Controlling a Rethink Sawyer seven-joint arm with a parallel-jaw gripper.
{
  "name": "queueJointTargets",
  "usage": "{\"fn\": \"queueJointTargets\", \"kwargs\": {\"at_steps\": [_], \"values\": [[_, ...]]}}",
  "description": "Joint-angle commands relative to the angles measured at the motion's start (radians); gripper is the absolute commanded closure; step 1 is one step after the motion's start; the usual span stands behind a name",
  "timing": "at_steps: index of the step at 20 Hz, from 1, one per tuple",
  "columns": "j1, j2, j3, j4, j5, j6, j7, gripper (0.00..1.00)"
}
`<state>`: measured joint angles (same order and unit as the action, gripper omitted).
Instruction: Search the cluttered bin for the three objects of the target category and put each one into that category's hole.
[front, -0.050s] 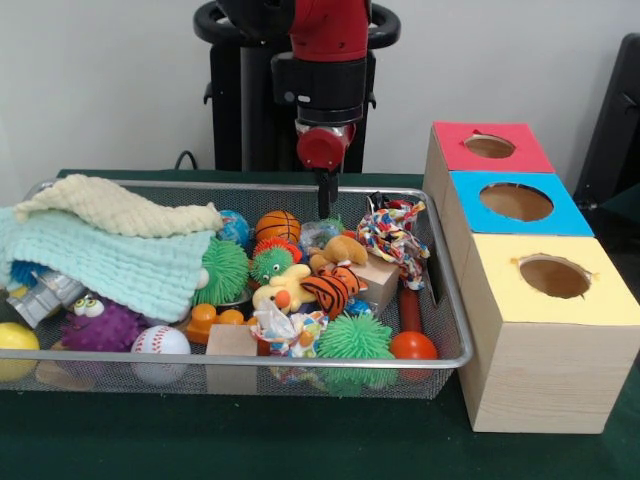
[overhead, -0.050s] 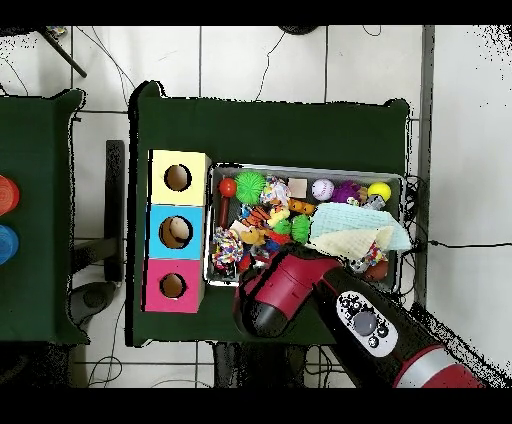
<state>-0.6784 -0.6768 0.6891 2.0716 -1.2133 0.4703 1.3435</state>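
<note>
A dark green table cloth (front, -0.050s: 330, 440) lies below the gripper, and white floor tiles (overhead, -0.050s: 260, 60) surround it.

Plain pale wall (front, -0.050s: 110, 80) behind, evenly lit. Dark green cloth over the desk (front, -0.050s: 300, 440). Seen from above, white floor tiles (overhead, -0.050s: 260, 60) with dark grout lines, thin black cables (overhead, -0.050s: 90, 50) trailing across them. A second green-topped desk (overhead, -0.050s: 35, 220) at the left edge, apart from the first. Dark chair back (front, -0.050s: 615, 120) at the right edge.
</note>
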Motion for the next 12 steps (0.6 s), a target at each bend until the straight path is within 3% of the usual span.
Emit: {"fn": "queueJointTargets", "kwargs": {"at_steps": [1,6,12], "values": [[-0.028,0.101,-0.057,-0.138,-0.065,0.069,-0.168,0.0],[-0.016,0.127,-0.079,-0.171,-0.084,0.06,-0.143,0.0],[0.007,0.144,-0.123,-0.207,-0.128,0.012,-0.05,0.0]]}}
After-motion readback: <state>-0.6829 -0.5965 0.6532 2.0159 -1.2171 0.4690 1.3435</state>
